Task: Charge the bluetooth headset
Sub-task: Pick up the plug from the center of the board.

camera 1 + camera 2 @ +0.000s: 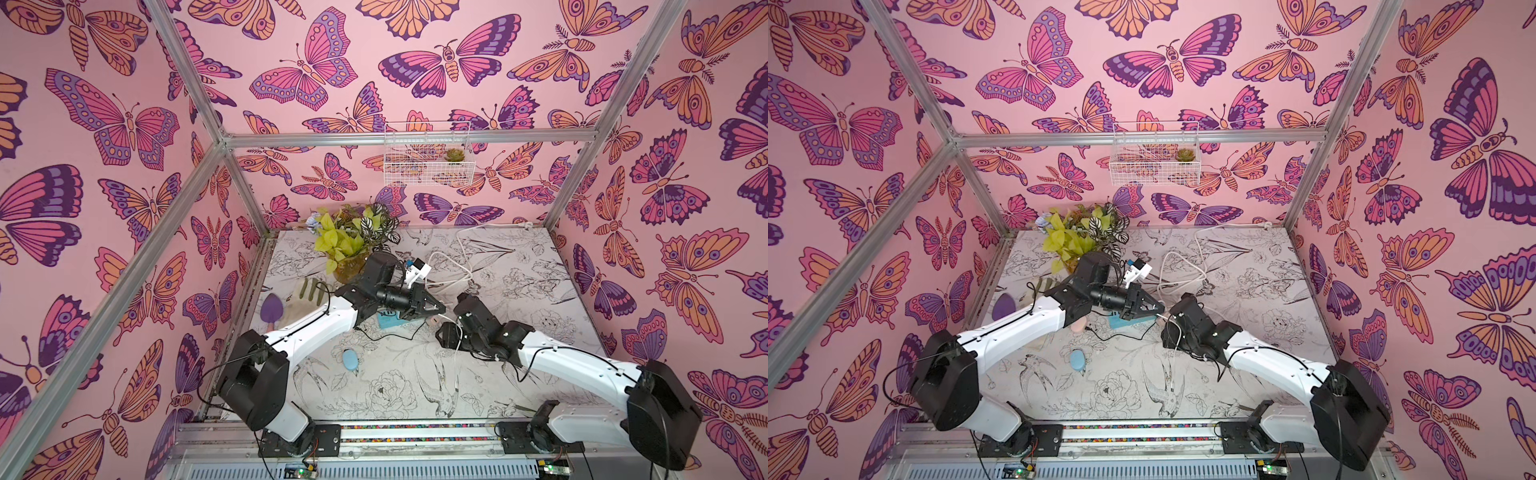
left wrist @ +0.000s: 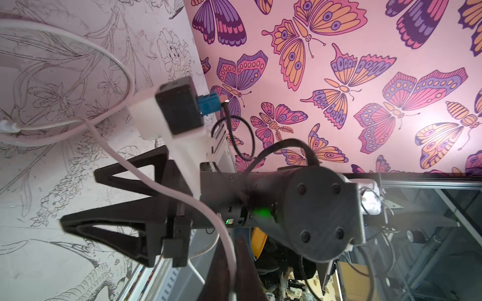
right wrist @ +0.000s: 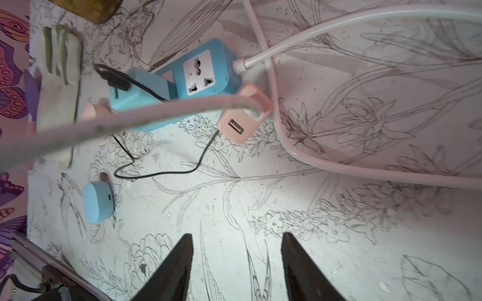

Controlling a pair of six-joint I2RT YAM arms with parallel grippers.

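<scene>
The headset case (image 3: 97, 202), a pale-blue oval, lies flat on the tabletop (image 3: 339, 260). It is on the left arm's side and nearer the robot's base than the blue power strip (image 3: 206, 73). In both top views it shows just beside the left arm (image 1: 307, 328). It is well apart from both sets of jaws, and no cable touches it.

The right jaws stand wide with nothing between them. Their fingertips (image 3: 186, 242) hang over bare tabletop, with the case off to one side and the pink charger (image 3: 238, 125) ahead. The left jaws are shut. In a top view their fingertips (image 1: 440, 309) meet just above the charger, at the strip's end, and I cannot tell whether they pinch anything.

A white cable (image 3: 156, 109) passes blurred, close to the right wrist camera, and ends at the charger beside its free USB port. A thin black cable (image 3: 161, 176) leaves a plug on the blue adapter (image 3: 140, 86), loops across the tabletop between strip and case, and runs under the charger.

Past the strip lie a glove (image 3: 60, 86) and a purple trowel (image 1: 272, 309), with a potted plant (image 1: 345, 245) behind them.
</scene>
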